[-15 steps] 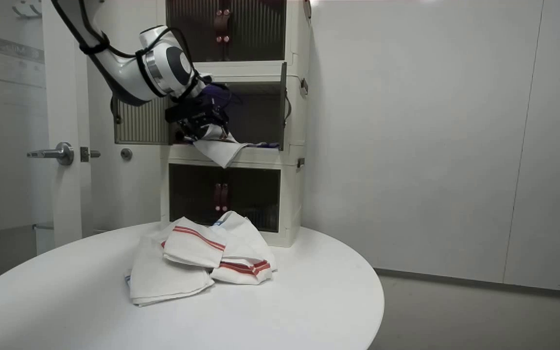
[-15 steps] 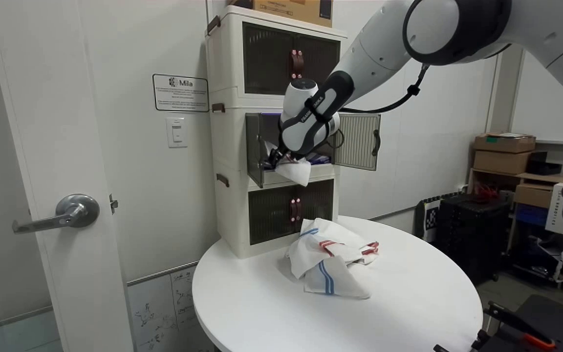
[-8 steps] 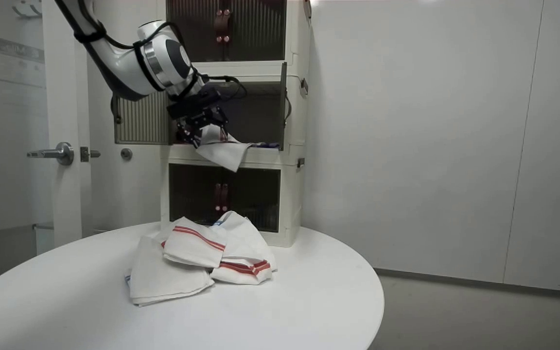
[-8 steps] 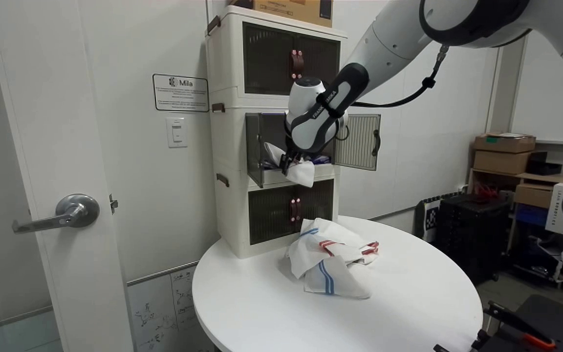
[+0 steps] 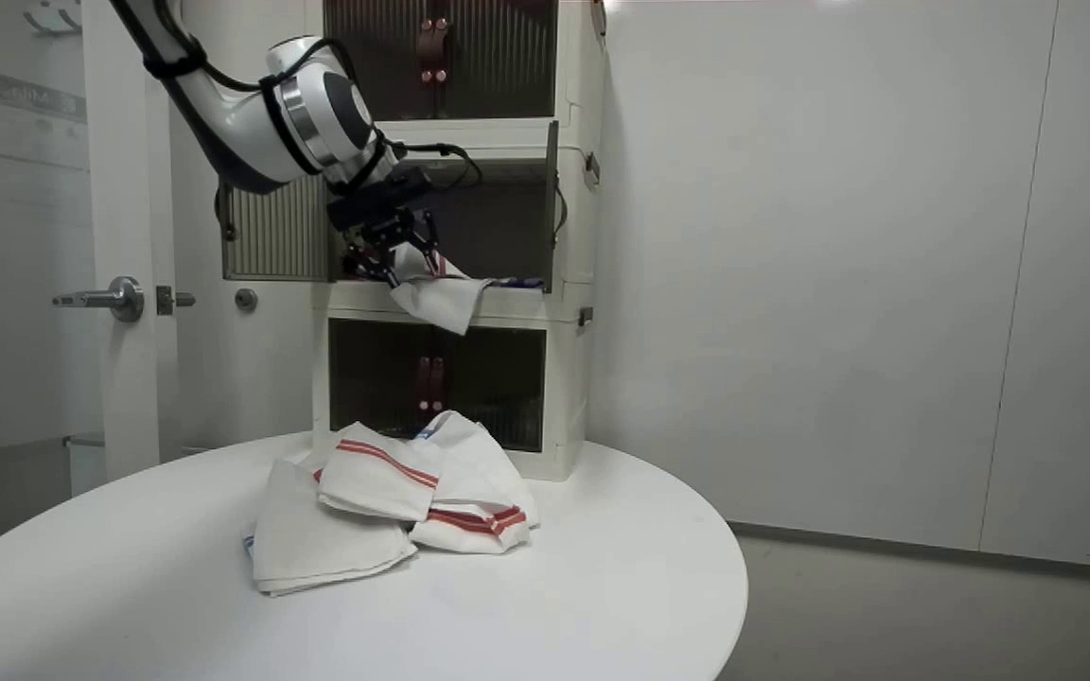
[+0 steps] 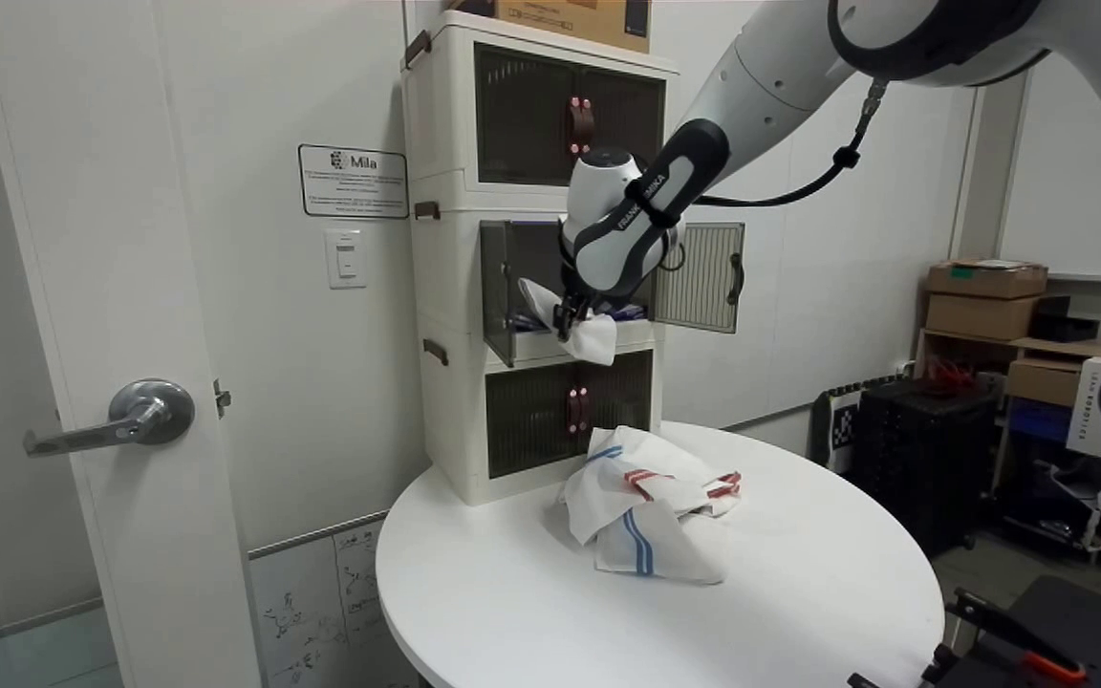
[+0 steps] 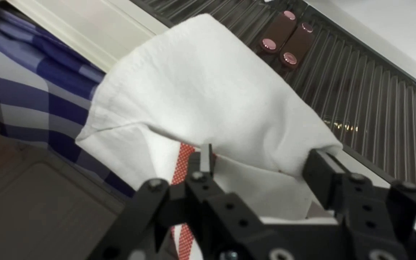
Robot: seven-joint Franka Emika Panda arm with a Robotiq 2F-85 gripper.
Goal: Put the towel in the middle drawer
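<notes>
White cabinet (image 5: 521,303) behind; towel (image 7: 193,86) lies between the parted jaws of the tool (image 7: 262,164).

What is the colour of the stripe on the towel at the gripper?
The stripe on the white towel is red; it shows best in the wrist view.

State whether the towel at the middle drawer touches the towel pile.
Apart: in both exterior views, dark lower doors show between the towel and the towel pile.

In an exterior view I read "Mila" on the wall sign (image 6: 354,182) left of my pincer (image 6: 567,323), "FRANK…MIKA" on the arm (image 6: 751,86) above, "ROBOTICS" on the white box (image 6: 1092,411) far right.
</notes>
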